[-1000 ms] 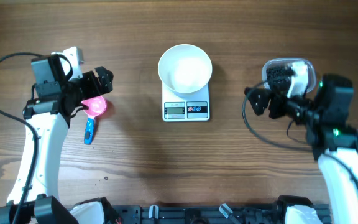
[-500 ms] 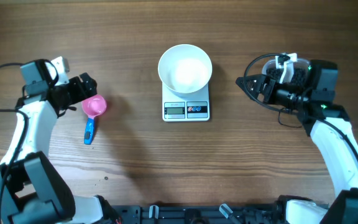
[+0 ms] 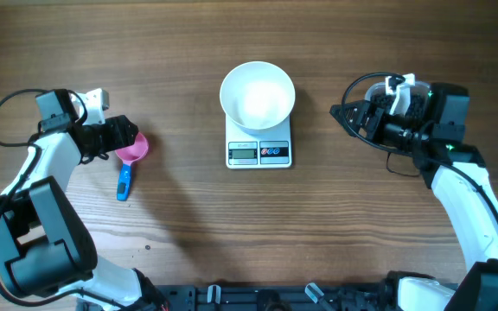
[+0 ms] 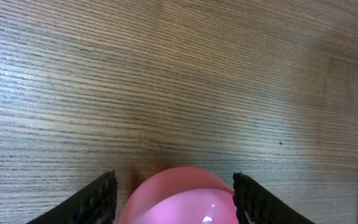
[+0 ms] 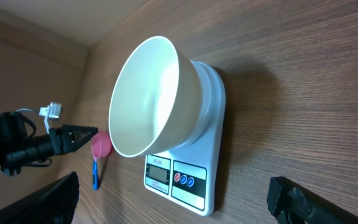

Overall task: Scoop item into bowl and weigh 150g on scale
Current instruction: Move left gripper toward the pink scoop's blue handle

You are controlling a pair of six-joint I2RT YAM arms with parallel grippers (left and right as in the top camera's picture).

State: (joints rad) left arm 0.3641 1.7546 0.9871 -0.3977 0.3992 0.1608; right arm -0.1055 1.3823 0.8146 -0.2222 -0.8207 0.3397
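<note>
While the white bowl (image 3: pixel 258 95) is sitting empty on the scale (image 3: pixel 259 153), my left tool (image 4: pixel 173 180) is closing and my right tool (image 5: pixel 179 199) is standing open.

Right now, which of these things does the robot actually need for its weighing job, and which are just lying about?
Needed for the job: white bowl; scale beneath it; pink scoop; left gripper, jaws either side of the scoop; right gripper, open.

Just there: wooden table; loose black cable by the left arm.
</note>
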